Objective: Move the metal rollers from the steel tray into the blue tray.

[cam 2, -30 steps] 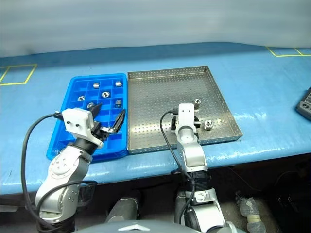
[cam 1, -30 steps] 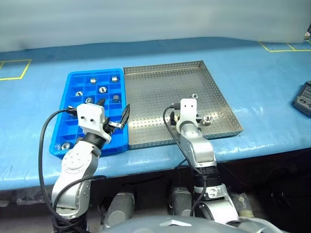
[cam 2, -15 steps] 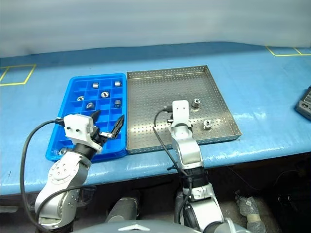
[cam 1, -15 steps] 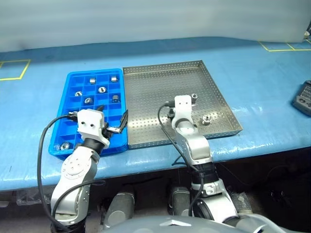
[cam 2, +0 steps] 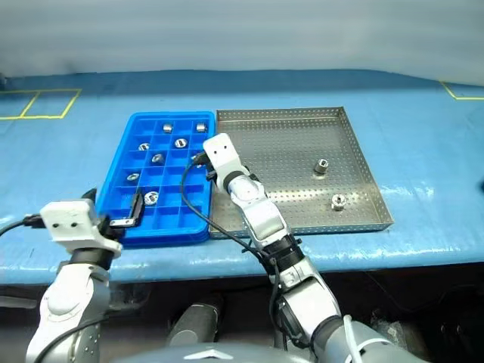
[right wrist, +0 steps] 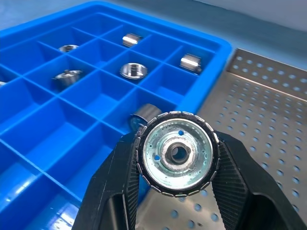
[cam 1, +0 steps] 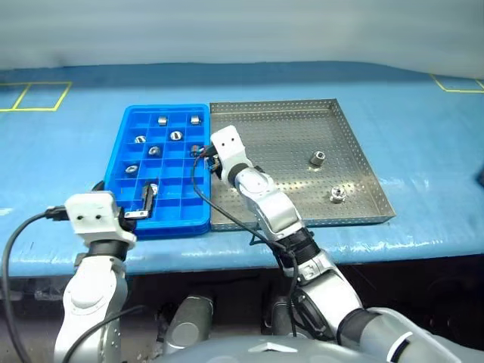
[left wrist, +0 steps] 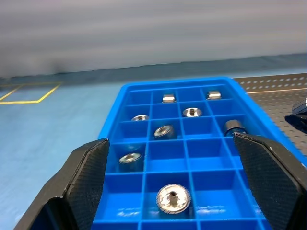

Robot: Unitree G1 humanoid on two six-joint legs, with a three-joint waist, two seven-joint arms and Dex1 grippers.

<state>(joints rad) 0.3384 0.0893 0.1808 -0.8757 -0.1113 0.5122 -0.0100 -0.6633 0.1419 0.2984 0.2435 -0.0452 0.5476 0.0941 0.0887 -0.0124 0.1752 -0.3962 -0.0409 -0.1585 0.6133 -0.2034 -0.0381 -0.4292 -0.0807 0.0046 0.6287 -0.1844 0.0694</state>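
Observation:
The blue tray (cam 1: 170, 224) lies left of the steel tray (cam 1: 280, 136), their sides touching. Several metal rollers (cam 1: 175, 135) sit in the blue tray's compartments. Two more rest on the steel tray's right part, one further back (cam 1: 318, 158) and one nearer (cam 1: 337, 194). My right gripper (cam 1: 204, 156) hovers at the blue tray's right edge, shut on a roller (right wrist: 176, 153) clamped between both fingers. My left gripper (left wrist: 170, 140) is open and holds nothing. It points over the blue tray's near end, from the near-left (cam 1: 141, 204).
Both trays lie on a table with a blue cover (cam 1: 423, 144) whose front edge runs just below them. Yellow tape marks sit at the far left (cam 1: 38, 94) and far right (cam 1: 454, 82). Black cables (cam 1: 198, 189) loop from both wrists.
My right gripper has risen from the steel tray and swung left to the blue tray's edge with a roller in it. My left gripper has drawn back toward the near-left. The camera has shifted too.

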